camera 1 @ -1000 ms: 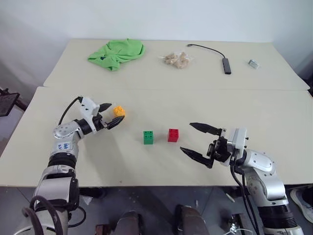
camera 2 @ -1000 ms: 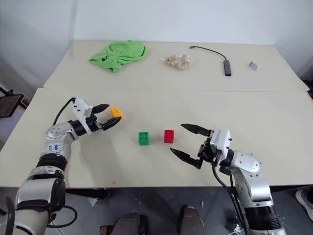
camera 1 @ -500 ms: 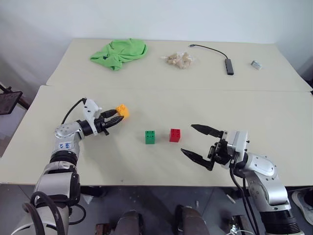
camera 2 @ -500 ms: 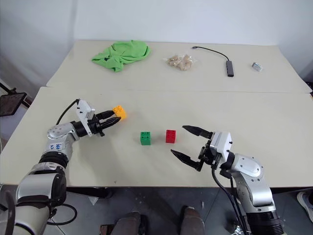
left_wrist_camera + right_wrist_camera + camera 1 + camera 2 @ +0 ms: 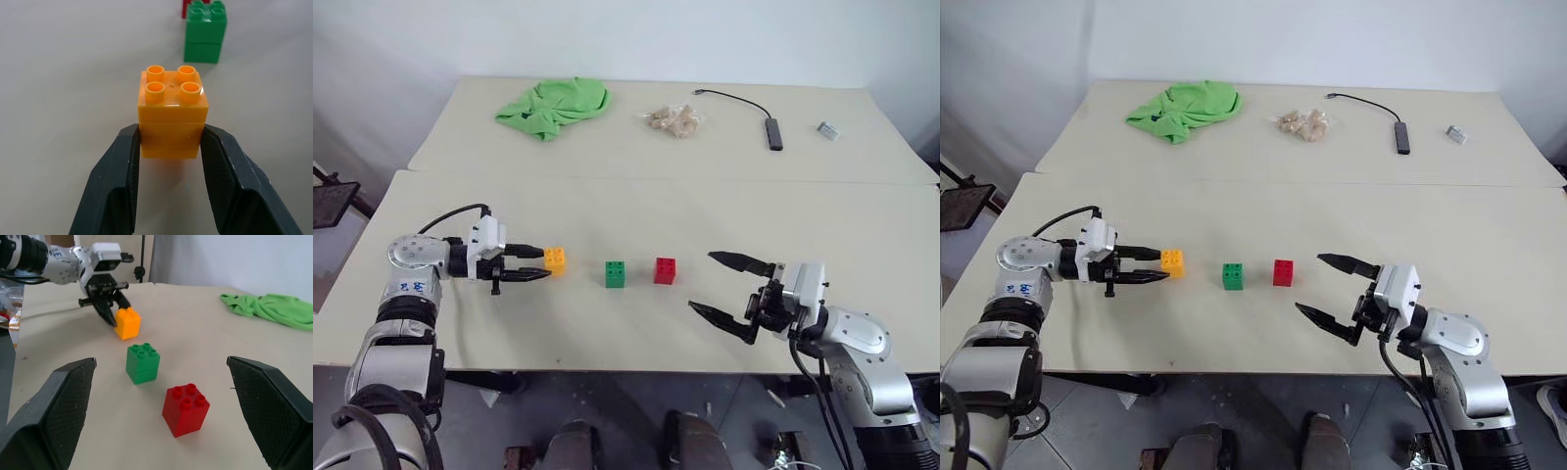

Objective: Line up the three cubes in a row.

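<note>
Alignment matters now: left claw (image 5: 168,147) pinches the orange cube (image 5: 554,259) on the tabletop (image 5: 705,211), left of the green cube (image 5: 615,273) and red cube (image 5: 665,270). Set it level with them, evenly spaced. Right claw (image 5: 734,291) hangs spread.

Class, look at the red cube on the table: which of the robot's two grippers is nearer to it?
The right gripper, open, sits just past the red cube on the robot's right. The left gripper is farther, shut on the orange cube, beyond the green cube.
</note>
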Available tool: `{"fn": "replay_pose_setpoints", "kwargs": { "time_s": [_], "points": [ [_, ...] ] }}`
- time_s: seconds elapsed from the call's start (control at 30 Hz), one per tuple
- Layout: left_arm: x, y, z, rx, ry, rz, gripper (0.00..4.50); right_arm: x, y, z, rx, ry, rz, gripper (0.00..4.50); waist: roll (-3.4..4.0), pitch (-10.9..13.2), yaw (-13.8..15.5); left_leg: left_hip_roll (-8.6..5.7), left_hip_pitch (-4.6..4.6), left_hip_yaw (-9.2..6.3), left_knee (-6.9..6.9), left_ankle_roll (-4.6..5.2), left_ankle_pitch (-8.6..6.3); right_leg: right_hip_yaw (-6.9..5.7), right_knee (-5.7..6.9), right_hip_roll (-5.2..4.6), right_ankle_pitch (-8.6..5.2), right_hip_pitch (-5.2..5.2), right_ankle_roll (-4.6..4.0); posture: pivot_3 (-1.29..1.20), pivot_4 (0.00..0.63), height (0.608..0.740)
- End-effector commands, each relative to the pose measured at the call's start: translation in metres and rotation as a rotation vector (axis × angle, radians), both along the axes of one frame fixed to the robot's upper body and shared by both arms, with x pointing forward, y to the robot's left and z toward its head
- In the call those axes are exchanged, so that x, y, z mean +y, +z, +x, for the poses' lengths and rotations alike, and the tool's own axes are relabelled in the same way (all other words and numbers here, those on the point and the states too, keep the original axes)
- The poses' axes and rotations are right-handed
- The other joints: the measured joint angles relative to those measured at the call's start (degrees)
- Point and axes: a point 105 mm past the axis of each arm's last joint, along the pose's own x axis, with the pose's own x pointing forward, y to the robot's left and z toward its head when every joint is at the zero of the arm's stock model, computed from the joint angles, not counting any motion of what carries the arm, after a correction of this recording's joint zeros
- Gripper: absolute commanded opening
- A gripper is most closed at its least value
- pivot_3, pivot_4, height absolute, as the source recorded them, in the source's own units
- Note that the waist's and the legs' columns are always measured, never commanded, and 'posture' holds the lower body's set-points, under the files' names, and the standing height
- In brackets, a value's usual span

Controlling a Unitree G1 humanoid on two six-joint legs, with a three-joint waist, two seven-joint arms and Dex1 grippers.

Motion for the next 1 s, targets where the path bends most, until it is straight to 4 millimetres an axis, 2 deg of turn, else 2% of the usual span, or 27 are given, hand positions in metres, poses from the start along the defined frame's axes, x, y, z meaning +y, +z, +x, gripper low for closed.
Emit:
{"fn": "replay_pose_setpoints", "kwargs": {
  "time_s": [0.03, 0.2, 0.27, 0.4, 0.47, 0.63, 0.7, 0.77, 0.93, 1.0],
  "points": [
    [-0.003, -0.005, -0.011, 0.036, -0.116, 0.052, 1.45, -0.002, 0.01, -0.007, -0.023, 0.013, -0.004, 4.5, 0.0, 0.0, -0.2, 0.0, 0.0, 0.0, -0.02, 0.0, 0.0, 0.0, 0.0, 0.0, 0.0, 0.0, 0.0, 0.0, 0.15, 0.74],
    [-0.007, -0.01, -0.01, 0.056, -0.127, 0.075, 1.45, -0.003, 0.01, -0.007, -0.012, 0.023, -0.016, 4.5, 0.0, 0.0, -0.1, 0.0, 0.02, 0.02, 0.0, 0.0, 0.0, 0.0, 0.01, 0.0, 0.0, 0.01, 0.0, 0.0, 0.15, 0.74],
    [-0.006, -0.009, -0.007, 0.052, -0.099, 0.071, 2.18, -0.002, 0.01, -0.006, -0.005, 0.036, -0.02, 4.5, 0.0, 0.0, -0.1, 0.0, 0.02, 0.01, 0.0, 0.0, 0.0, 0.0, 0.01, 0.0, 0.0, 0.01, 0.0, 0.0, 0.15, 0.74],
    [0.004, 0.003, -0.003, 0.008, -0.03, 0.026, 3.33, -0.003, 0.011, -0.002, 0.005, 0.062, -0.034, 4.5, -0.03, 0.0, -0.3, 0.0, 0.0, 0.02, -0.01, 0.0, 0.0, 0.0, 0.01, 0.0, 0.0, -0.02, 0.0, 0.0, 0.15, 0.74],
    [0.017, 0.012, -0.003, -0.003, 0.029, -0.02, 3.96, -0.005, 0.011, 0.003, 0.011, 0.078, -0.058, 4.5, -0.03, 0.0, -0.3, 0.01, 0.0, 0.02, -0.02, 0.0, 0.0, 0.0, 0.01, 0.0, 0.0, -0.02, 0.0, 0.0, 0.15, 0.74],
    [0.046, 0.034, -0.008, -0.052, 0.151, -0.099, 3.96, -0.012, 0.013, 0.017, 0.084, 0.13, -0.208, 4.5, -0.03, 0.0, -1.0, 0.02, 0.01, 0.02, -0.05, 0.0, 0.0, 0.01, 0.03, 0.0, 0.0, -0.06, 0.0, 0.0, 0.15, 0.74],
    [0.055, 0.049, -0.017, -0.052, 0.154, -0.117, 3.96, -0.013, 0.023, 0.024, 0.079, 0.169, -0.256, 4.5, -0.03, 0.0, -1.2, 0.03, 0.01, 0.01, -0.05, 0.0, 0.0, 0.01, 0.04, 0.0, 0.0, -0.06, 0.0, 0.0, 0.15, 0.74],
    [0.058, 0.058, -0.022, -0.088, 0.166, -0.108, 3.96, -0.013, 0.03, 0.028, 0.066, 0.201, -0.282, 4.5, -0.03, 0.0, -1.5, 0.04, 0.0, 0.0, -0.04, 0.0, 0.0, 0.01, 0.07, 0.0, 0.0, -0.07, 0.0, 0.0, 0.15, 0.74],
    [0.056, 0.066, -0.024, -0.091, 0.198, -0.154, 3.96, -0.014, 0.026, 0.034, 0.04, 0.221, -0.309, 4.5, -0.04, 0.0, -0.8, 0.03, -0.01, -0.06, -0.02, 0.0, 0.0, -0.03, 0.08, 0.0, 0.0, -0.03, 0.0, 0.0, 0.15, 0.74],
    [0.055, 0.063, -0.026, -0.1, 0.207, -0.143, 3.96, -0.012, 0.026, 0.036, 0.014, 0.215, -0.292, 4.5, -0.04, 0.0, -0.7, 0.03, -0.02, -0.03, -0.02, 0.0, 0.0, -0.02, 0.07, -0.01, 0.0, -0.05, 0.0, 0.0, 0.15, 0.74]
  ]
}}
